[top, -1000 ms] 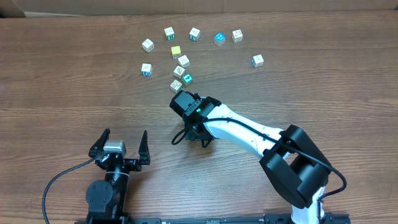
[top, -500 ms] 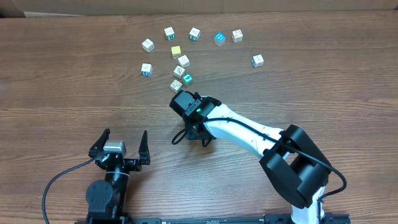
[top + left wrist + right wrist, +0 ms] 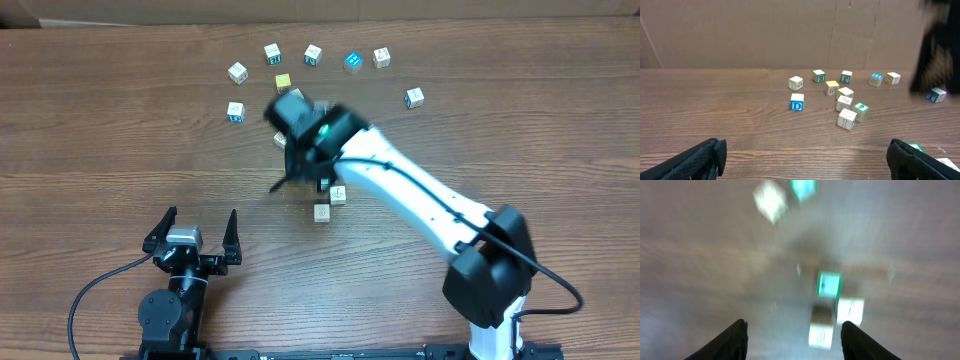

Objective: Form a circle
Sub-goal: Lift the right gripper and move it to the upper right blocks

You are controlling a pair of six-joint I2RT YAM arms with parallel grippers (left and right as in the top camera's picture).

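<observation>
Both grippers empty, the small cube cluster on the table under the right arm
Left gripper (image 3: 199, 222) is raised at the near-left of the wooden table (image 3: 90, 120), jaws spread wide with nothing between them. Loose letter cubes (image 3: 272, 52) lie scattered toward the far edge. The circle (image 3: 826, 313), one green-topped cube packed against whitish ones, lies mid-table, partly hidden by the right arm (image 3: 420, 200) in the overhead view. Right gripper (image 3: 796, 341) hangs over it, blurred, fingers parted and holding nothing
</observation>
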